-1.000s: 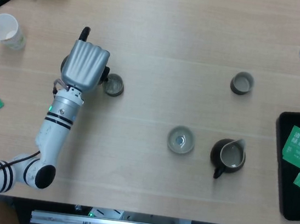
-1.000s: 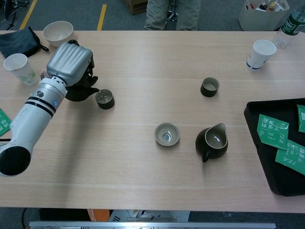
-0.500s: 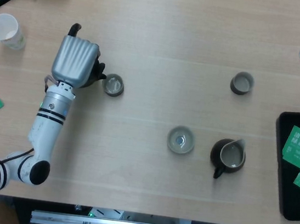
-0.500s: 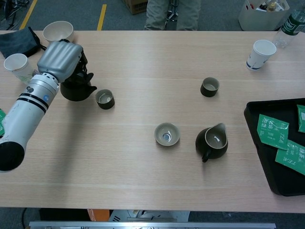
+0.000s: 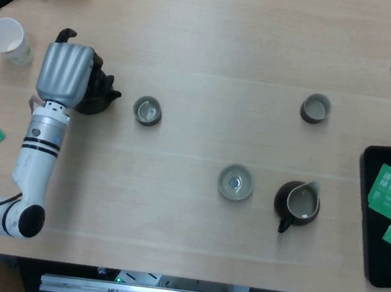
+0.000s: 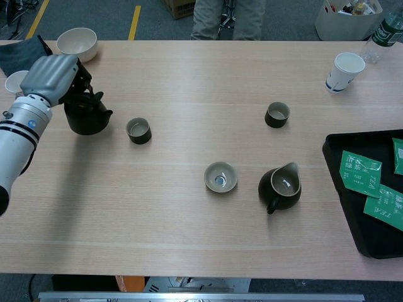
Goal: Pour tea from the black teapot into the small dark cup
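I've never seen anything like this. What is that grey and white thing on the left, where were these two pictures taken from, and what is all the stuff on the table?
It is a robot's left arm ending in a mechanical left hand. Both cameras sit on the robot: the head view looks straight down, the chest view slants across the table. The hand rests over a black teapot, seemingly gripping its top. Beside the pot stands a small dark cup. Further right are another cup, a pale bowl, a dark pitcher and a black tray of green tea packets. The right hand is out of view.
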{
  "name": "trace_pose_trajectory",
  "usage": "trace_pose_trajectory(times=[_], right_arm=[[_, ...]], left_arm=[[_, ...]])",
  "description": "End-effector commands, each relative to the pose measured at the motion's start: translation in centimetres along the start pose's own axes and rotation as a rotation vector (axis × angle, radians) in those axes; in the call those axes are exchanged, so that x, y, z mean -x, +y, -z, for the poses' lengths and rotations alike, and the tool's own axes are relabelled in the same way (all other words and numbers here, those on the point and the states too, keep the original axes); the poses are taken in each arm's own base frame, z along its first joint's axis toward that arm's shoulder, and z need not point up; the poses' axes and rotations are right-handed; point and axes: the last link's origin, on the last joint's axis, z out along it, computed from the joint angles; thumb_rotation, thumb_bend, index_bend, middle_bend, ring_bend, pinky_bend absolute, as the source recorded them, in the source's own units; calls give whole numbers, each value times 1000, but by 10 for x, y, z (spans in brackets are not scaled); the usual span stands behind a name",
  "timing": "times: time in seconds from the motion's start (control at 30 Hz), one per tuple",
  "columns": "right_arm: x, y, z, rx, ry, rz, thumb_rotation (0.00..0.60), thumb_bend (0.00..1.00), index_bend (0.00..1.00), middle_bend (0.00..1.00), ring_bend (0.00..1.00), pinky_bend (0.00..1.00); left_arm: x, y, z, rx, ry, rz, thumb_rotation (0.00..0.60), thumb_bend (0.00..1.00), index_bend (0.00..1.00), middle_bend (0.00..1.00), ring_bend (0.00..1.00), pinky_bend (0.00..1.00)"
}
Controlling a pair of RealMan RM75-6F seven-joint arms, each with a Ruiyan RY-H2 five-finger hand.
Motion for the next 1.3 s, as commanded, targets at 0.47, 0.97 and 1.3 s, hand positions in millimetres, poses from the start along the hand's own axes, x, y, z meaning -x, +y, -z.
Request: trace_pose_trajectory(times=[0.47, 0.97, 1.3], right_arm=[[0, -2, 1, -3, 0, 2, 600, 146, 334, 325, 221, 238], [-1, -1, 2, 3, 3, 3, 600, 146, 334, 325, 221, 238], [-2, 0, 2, 3, 6, 2, 600, 146, 334, 325, 221, 238]], left_arm=[[13, -22, 12, -39, -48, 60, 510, 315, 821, 955, 778, 232], [19, -26, 17, -41, -123, 57, 418, 314, 708, 839, 678, 232], [13, -25, 18, -25, -145, 40, 301, 313, 529, 589, 399, 232]])
